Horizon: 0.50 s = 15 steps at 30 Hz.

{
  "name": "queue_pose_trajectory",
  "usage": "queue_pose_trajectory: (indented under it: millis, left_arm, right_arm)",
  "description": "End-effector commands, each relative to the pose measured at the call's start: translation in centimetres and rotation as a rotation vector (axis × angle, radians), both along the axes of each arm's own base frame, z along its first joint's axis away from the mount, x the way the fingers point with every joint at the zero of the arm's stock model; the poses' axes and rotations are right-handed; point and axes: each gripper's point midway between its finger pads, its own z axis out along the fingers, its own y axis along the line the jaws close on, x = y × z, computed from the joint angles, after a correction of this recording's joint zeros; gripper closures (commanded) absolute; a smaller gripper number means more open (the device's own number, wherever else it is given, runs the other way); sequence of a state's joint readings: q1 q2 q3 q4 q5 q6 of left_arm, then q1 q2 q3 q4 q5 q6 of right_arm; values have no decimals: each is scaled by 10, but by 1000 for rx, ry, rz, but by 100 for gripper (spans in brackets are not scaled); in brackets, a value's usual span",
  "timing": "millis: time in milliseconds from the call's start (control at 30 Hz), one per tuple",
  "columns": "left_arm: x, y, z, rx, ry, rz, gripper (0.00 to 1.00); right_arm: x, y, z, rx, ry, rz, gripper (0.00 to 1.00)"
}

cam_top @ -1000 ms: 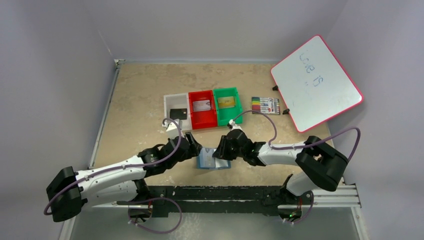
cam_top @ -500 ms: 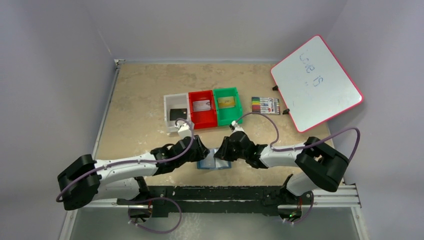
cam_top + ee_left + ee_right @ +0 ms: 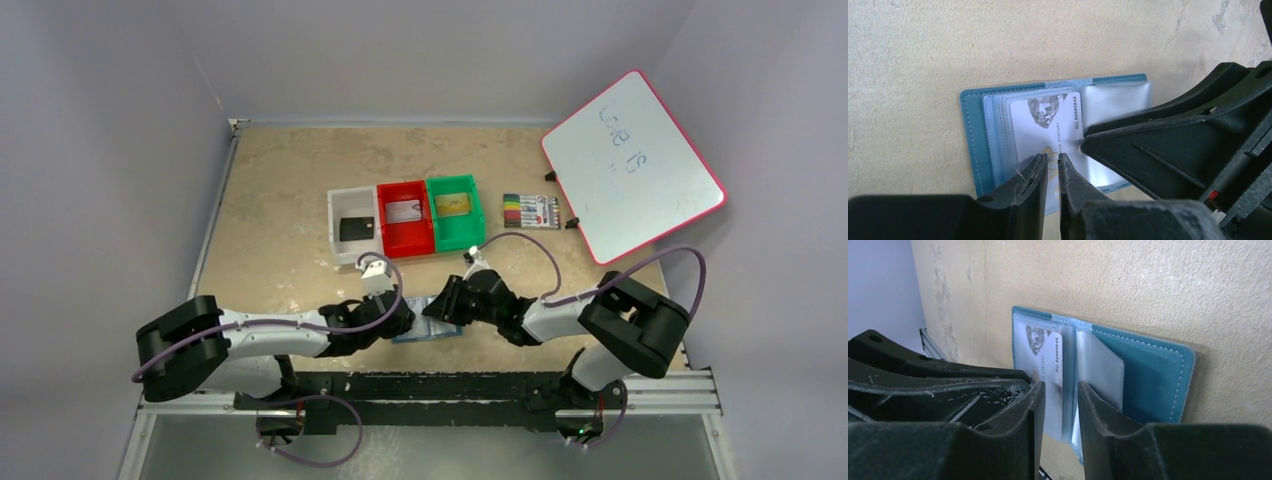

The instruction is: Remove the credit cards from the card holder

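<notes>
card holder open; left fingers nearly shut over card face

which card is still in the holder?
The pale card with the printed number, under a clear pocket of the open teal card holder. The black card, grey card and gold card lie in the bins.

Teal card holder lies open and flat on worktop, clear pockets up. Silver-white card sleeved in top pocket. Black card in white bin, grey card in red bin, gold card in green bin.
</notes>
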<state>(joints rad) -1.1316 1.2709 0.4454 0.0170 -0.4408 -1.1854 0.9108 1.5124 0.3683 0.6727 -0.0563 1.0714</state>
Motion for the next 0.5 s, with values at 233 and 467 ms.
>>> queue_pose_trajectory:
  millis: [233,467]
  left_arm:
    - [-4,27,-4,23,-28,83,73]
    - [1,27,22,-108,-94,114,44]
  right_arm:
    - [0,6,13,51,-60,68,68]
    - [-2,2,11,75,-50,44,66]
